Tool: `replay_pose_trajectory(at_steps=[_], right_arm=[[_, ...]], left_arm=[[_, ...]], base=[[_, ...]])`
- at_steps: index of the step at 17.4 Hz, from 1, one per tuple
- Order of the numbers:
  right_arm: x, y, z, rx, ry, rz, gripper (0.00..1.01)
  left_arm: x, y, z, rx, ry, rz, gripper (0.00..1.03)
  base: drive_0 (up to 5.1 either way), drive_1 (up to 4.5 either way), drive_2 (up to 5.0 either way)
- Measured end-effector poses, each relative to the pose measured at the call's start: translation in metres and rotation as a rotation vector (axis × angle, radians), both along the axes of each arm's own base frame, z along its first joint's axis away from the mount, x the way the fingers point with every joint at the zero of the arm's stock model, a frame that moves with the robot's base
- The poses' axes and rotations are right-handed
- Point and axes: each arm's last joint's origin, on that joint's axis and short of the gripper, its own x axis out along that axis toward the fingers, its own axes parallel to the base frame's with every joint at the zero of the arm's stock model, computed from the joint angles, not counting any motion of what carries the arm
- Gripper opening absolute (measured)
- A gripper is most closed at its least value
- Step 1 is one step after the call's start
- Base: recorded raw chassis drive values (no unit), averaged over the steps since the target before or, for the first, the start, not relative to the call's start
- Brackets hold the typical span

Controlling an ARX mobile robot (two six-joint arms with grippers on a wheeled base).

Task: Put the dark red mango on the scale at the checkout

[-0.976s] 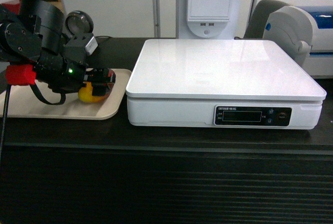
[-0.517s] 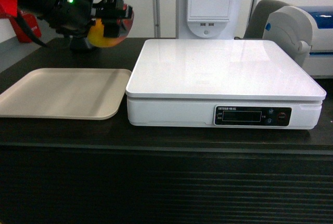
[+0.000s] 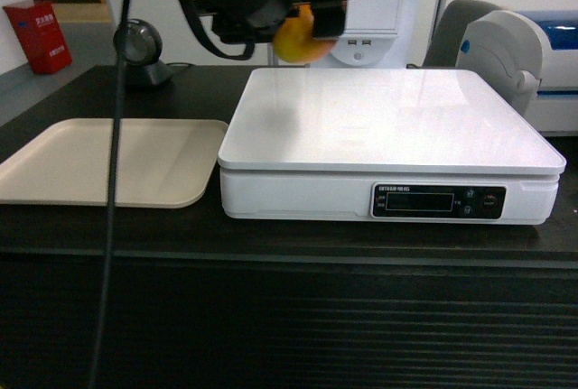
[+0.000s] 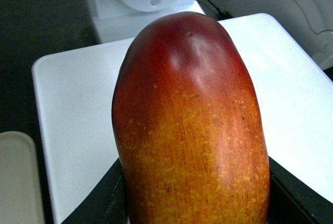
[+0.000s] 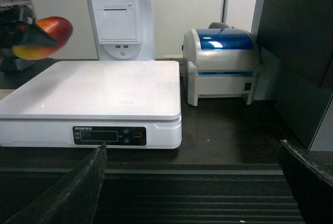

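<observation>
— Mango [image 3: 294, 39] up in the air, operator: your left gripper [image 3: 316, 5] has its jaws clamped on it and carries it above the rear-left part of the scale [image 3: 384, 123], not touching the white platform.

— Why so high?

— Your clearance looks chosen to get over the platform's edge; the beige tray [image 3: 108, 162] sits beside the scale on the checkout [image 3: 289, 317] with nothing on it.

— And the fruit itself?

— Your wrist camera shows it lengthwise: dark red at the far end, fading to speckled orange-yellow toward the fingers [image 4: 299, 195], skin smooth, one shallow dent near the tip.

— Right gripper [image 5: 192, 182]?

— Low before the counter front, jaws spread wide, holding nothing. How squarely the mango sits in the left jaws, I can't quite judge.
</observation>
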Motion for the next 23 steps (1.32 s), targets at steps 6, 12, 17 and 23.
replay_pose_trajectory(at_steps=[6,12,17,23], right_arm=[[0.0,0.0,0.0,0.0,0.0,0.0,0.98],[0.0,0.0,0.0,0.0,0.0,0.0,0.98],[0.0,0.0,0.0,0.0,0.0,0.0,0.98],[0.0,0.0,0.0,0.0,0.0,0.0,0.98]], left_arm=[[0.009,-0.064,-0.02,-0.033,0.083,-0.011,0.58],[0.012,-0.098,-0.029,-0.023,0.111,0.014,0.58],[0.013,-0.108,-0.048,0.046,0.134,0.056,0.58],[0.012,-0.112,-0.054,0.17,0.081,0.07,0.58]], base=[[0.0,0.0,0.0],[0.0,0.0,0.0],[0.0,0.0,0.0],[0.0,0.0,0.0]])
